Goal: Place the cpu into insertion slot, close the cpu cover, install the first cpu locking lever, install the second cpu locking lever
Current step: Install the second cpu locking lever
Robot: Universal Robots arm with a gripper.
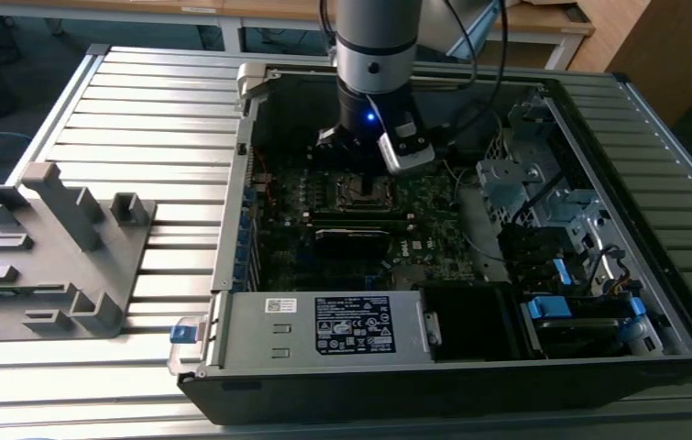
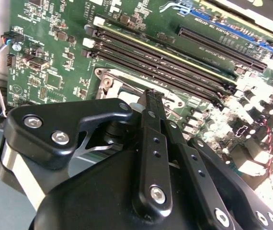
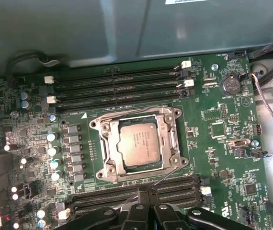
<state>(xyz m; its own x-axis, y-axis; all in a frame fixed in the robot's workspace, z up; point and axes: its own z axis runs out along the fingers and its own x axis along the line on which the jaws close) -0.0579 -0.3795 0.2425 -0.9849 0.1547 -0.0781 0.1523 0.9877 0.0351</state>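
Observation:
In the first wrist view the cpu [image 3: 139, 143], a small square chip with a dull grey top, lies in the insertion slot [image 3: 99, 152]. The cpu cover [image 3: 169, 139], a silver frame, lies flat around it. A thin wire lever [image 3: 167, 176] slants up from the slot's corner toward my gripper [image 3: 148, 192], whose black fingers are shut together at the slot's edge. In the second wrist view the gripper [image 2: 150, 96] tips sit just over the slot's silver rim [image 2: 108, 78]. In the exterior view the arm [image 1: 377, 55] reaches down into the case above the slot [image 1: 367, 190].
Long black memory slots [image 3: 117, 88] run on both sides of the socket, with capacitors [image 3: 54, 151] beside it. The open computer case [image 1: 236, 92] walls surround the board. Cables [image 3: 270, 110] and drive bays [image 1: 542, 202] lie to one side. A grey fixture [image 1: 52, 238] stands on the table at the exterior view's left.

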